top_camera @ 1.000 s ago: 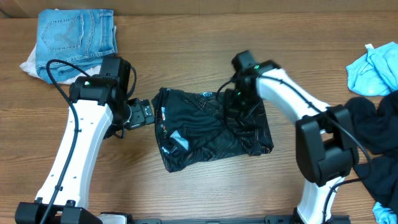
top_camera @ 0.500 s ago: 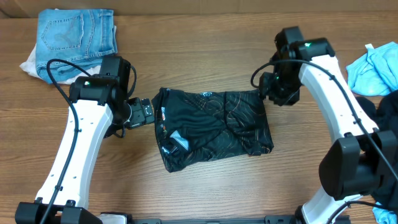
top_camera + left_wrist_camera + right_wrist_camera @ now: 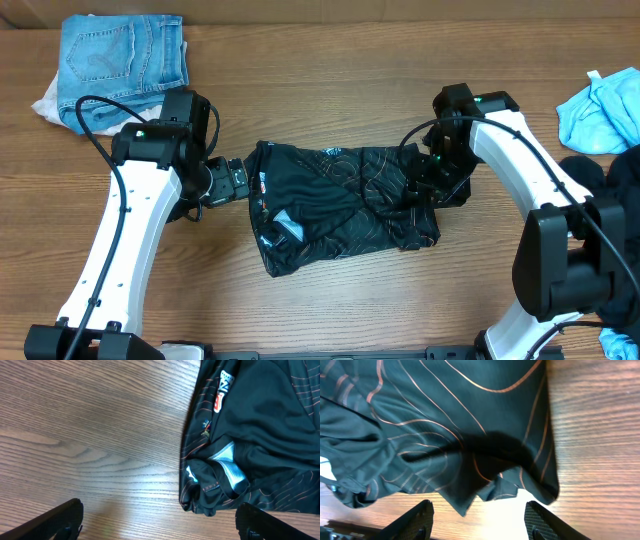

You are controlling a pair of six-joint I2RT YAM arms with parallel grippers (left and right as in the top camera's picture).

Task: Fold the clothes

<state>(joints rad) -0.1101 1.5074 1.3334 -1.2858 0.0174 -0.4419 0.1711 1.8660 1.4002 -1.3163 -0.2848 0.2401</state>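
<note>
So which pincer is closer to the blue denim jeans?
Left. The left pincer sits at the black patterned jersey's left edge, the blue denim jeans' side; the right pincer hovers over the jersey's right edge, farther away.

Jersey [image 3: 345, 205], overhead: lettering and logos were too small to read; its right edge lay partly under the right gripper [image 3: 425, 190].
Jersey, left wrist view: cut off by the top and right edges; the logo patches were too blurred to read.
Jersey, right wrist view: cut off by the top and left edges.
Right gripper, overhead: fingertips were hidden beneath its own wrist; contact with the jersey could not be told.
Right gripper, wrist view: only the finger ends [image 3: 417, 520] showed at the bottom edge.
Left gripper [image 3: 160, 522]: only two finger ends [image 3: 62, 519] showed, cut by the bottom edge.
Jeans [image 3: 120, 50]: wholly in view, just below the top edge.
White cloth [image 3: 45, 100]: mostly hidden under the jeans.
Blue cloth [image 3: 600, 110]: cut by the right edge.
Black pile [image 3: 612, 215]: cut by the right edge, partly behind the right arm [image 3: 520, 150].
</note>
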